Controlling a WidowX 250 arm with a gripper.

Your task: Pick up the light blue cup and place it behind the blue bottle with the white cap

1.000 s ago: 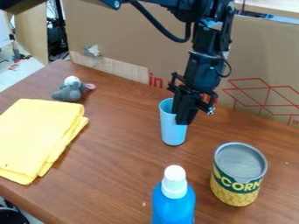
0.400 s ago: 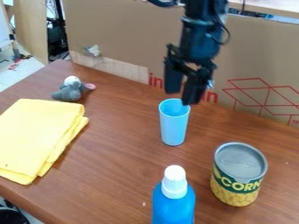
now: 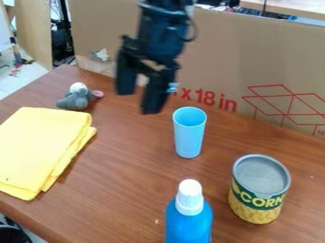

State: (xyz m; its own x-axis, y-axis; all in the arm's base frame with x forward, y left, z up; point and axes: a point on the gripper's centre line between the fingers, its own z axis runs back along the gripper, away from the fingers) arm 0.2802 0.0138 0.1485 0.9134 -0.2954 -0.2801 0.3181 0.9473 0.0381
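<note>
Fingers (image 3: 155, 95) spread and empty, your gripper (image 3: 138, 101) hangs near the tall, narrow cup (image 3: 189, 135) — swing low toward it and you could topple it.

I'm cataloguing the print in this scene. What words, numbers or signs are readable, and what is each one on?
"CORN": on the label of the can.
"x 18 in": in red on the cardboard; the gripper partly blocks what precedes it.
Small red print beside the line drawing, at the right edge: too small to read.
</note>
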